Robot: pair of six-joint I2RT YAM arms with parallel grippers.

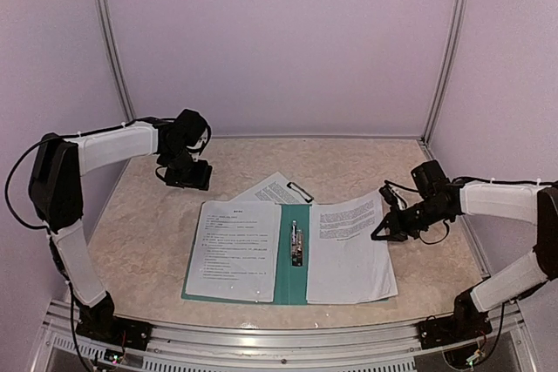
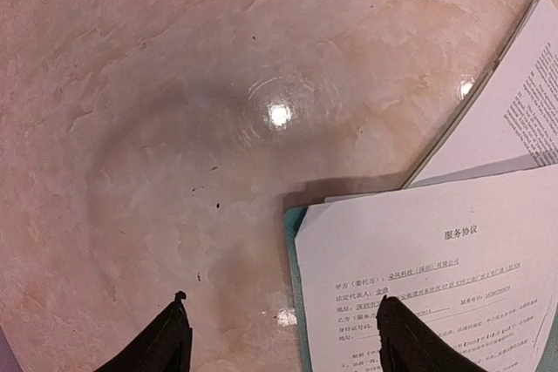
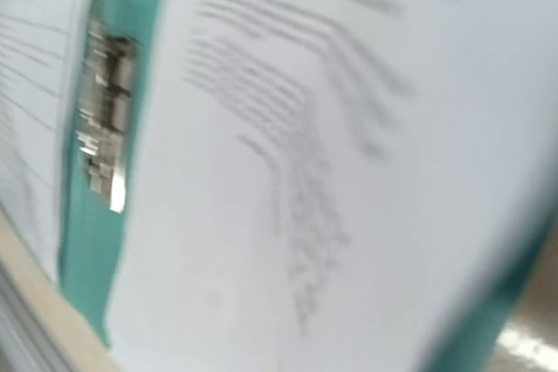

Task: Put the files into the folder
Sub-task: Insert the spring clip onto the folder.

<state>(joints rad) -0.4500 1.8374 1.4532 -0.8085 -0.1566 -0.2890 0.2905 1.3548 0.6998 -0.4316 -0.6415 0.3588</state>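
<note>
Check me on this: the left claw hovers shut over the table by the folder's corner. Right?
Not quite: the left claw is open, not shut. The left wrist view shows its two fingers standing well apart. It does hover over the table by the folder's corner.

Quick count: one teal folder (image 1: 288, 289) lying open, one metal clip (image 1: 296, 246) in its spine, one clipboard (image 1: 299, 190) behind it. Files: three printed white sheets showing on top – the left sheet (image 1: 234, 250), the right sheet (image 1: 349, 250) and the back sheet (image 1: 272, 189) on the clipboard. Can't tell how many more are stacked underneath. Two robot arms – left arm (image 1: 78, 241), right arm (image 1: 501, 202). One table (image 1: 148, 233).
</note>
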